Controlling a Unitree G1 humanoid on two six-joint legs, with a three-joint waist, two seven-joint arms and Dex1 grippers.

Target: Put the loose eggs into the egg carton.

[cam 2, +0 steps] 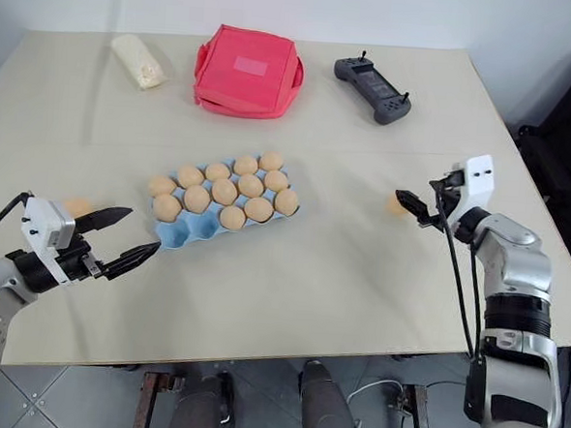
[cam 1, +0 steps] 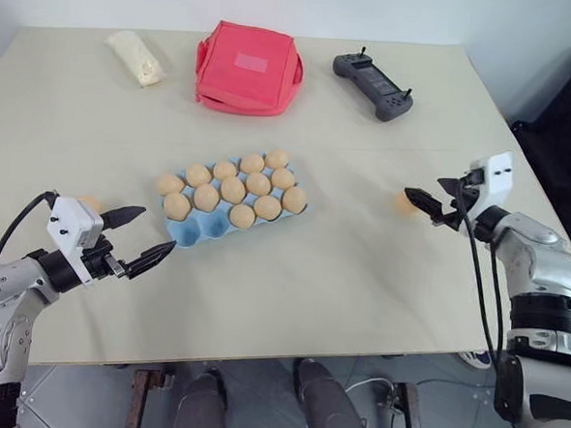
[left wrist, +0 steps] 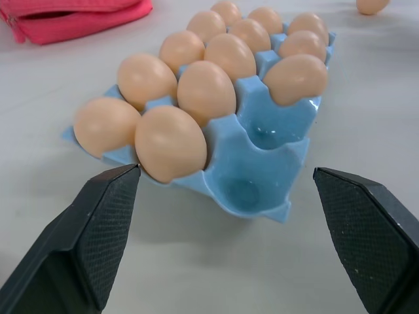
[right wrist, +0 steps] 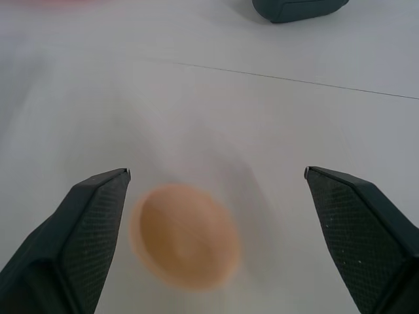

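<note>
bare table (cam 1: 360, 267) btwn egg carton (cam 1: 199, 230) & right gripper (cam 1: 424, 207)

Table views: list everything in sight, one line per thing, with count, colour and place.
egg carton: one, light blue, mid-table, two front cups empty
eggs in the carton: thirteen, pale orange-tan
loose eggs: two, pale orange-tan; this one on the table in front of the right gripper, another just beyond the left gripper
pouch: one, red, far side, behind the carton
packet: one, whitish, far left
controller: one, black, far right of the pouch
table: one, beige
left gripper: black fingers, open, left of the carton
right gripper: black fingers, open, right of the carton
</note>
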